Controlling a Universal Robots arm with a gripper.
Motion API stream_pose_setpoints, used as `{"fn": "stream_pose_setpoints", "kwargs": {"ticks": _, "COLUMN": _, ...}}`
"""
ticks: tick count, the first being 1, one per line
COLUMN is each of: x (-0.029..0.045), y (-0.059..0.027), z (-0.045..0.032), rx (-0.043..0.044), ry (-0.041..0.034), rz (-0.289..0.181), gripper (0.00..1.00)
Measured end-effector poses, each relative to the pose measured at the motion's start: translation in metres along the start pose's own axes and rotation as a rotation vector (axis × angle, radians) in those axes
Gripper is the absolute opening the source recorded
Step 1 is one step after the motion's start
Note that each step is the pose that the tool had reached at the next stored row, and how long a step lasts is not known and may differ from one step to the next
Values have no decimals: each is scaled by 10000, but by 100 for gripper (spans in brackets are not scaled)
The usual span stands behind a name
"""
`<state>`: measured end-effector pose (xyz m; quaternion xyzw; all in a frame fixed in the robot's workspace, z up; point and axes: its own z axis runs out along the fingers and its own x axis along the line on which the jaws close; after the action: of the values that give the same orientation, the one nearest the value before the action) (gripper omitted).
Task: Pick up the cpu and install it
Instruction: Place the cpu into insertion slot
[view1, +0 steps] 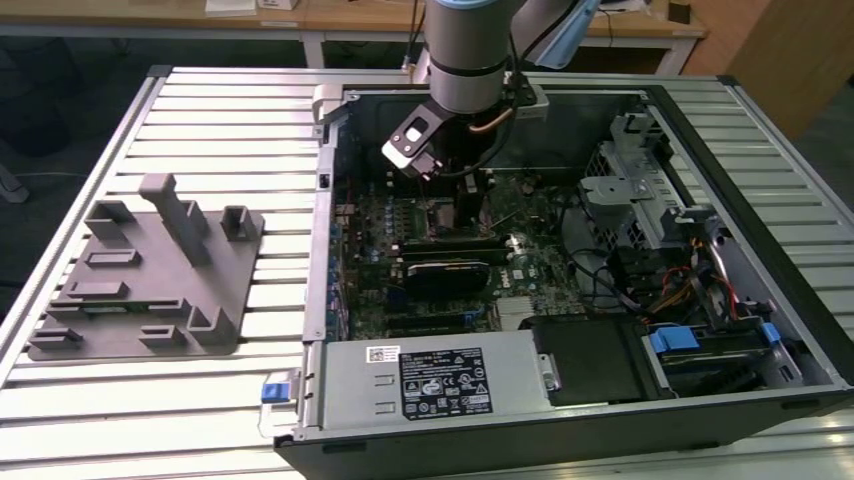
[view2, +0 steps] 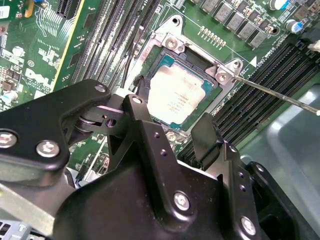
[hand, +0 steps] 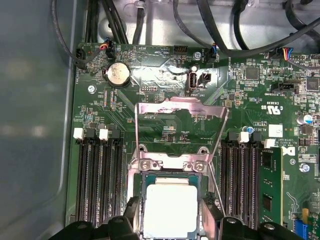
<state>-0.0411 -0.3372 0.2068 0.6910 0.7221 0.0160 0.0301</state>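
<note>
The cpu (hand: 170, 210), a flat square chip with a shiny silver top, lies level within the open motherboard socket (hand: 172, 162); it also shows in the second wrist view (view2: 179, 95). My gripper (hand: 170, 216) is low over the socket, and its black fingers (view2: 205, 132) stand part open on either side of the cpu, not touching it. The socket's metal load plate (hand: 181, 117) is tipped up and open behind the chip. In the exterior view the arm reaches down into the computer case, with the gripper (view1: 467, 215) at the motherboard.
Memory slots (hand: 100, 180) flank the socket on both sides. A thin metal lever (view2: 280, 95) sticks out beside the socket. A grey fixture tray (view1: 147, 275) sits on the slatted table at the exterior view's left. A power supply (view1: 427, 375) and drive bays (view1: 707, 340) fill the case.
</note>
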Motion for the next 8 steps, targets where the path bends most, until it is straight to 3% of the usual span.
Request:
{"fn": "stream_pose_setpoints", "kwargs": {"ticks": 3, "x": 0, "y": 0, "z": 0, "rx": 0, "ry": 0, "rz": 0, "gripper": 59}}
{"fn": "stream_pose_setpoints", "kwargs": {"ticks": 7, "x": 0, "y": 0, "z": -1, "rx": 0, "ry": 0, "rz": 0, "gripper": 41}}
{"fn": "stream_pose_setpoints", "kwargs": {"ticks": 8, "x": 0, "y": 0, "z": -1, "rx": 0, "ry": 0, "rz": 0, "gripper": 41}}
